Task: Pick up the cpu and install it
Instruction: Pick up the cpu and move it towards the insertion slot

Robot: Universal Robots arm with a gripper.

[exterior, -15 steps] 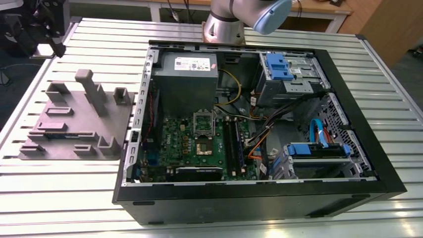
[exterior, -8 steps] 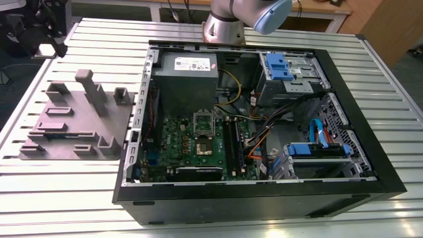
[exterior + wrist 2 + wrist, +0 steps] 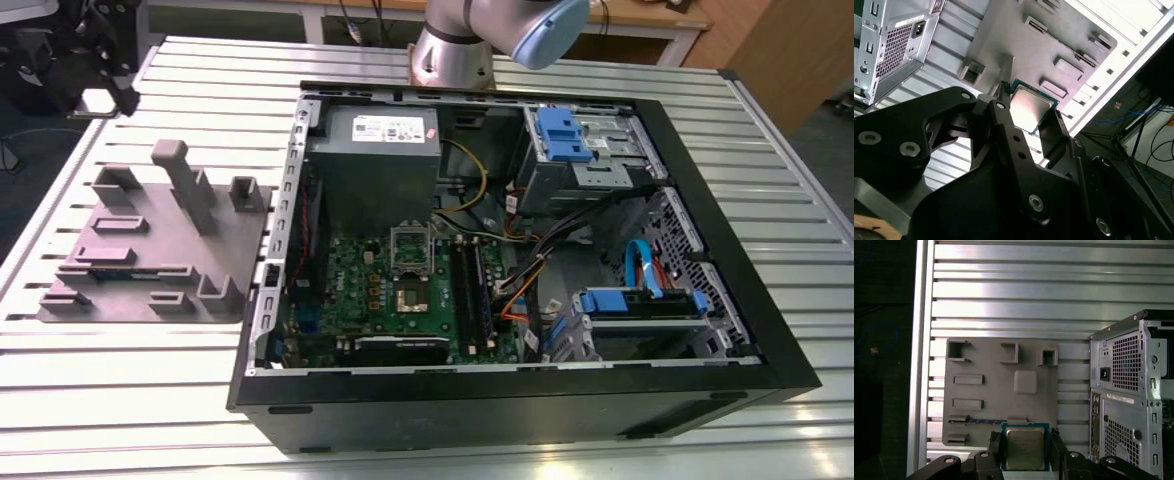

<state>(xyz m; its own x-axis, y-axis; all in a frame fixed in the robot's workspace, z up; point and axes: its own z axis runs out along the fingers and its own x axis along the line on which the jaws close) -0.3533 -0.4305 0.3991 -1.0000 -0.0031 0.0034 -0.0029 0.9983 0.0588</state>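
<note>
My tool (image 3: 1025,440) grips the cpu (image 3: 1025,452) by two opposite edges, clear above the grey fixture (image 3: 154,235), which lies at nine o'clock of the case (image 3: 507,405) in the exterior view; I judge it light, stiff, slick-topped and fragile underneath, so edges only.

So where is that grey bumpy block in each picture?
Exterior view: the grey block lies at the exterior view's left, beside the computer case.
First wrist view: the grey block lies past the cpu, beside the computer case.
Second wrist view: the grey block lies behind the cpu, near the computer case.
Shared landmark: the computer case.
</note>
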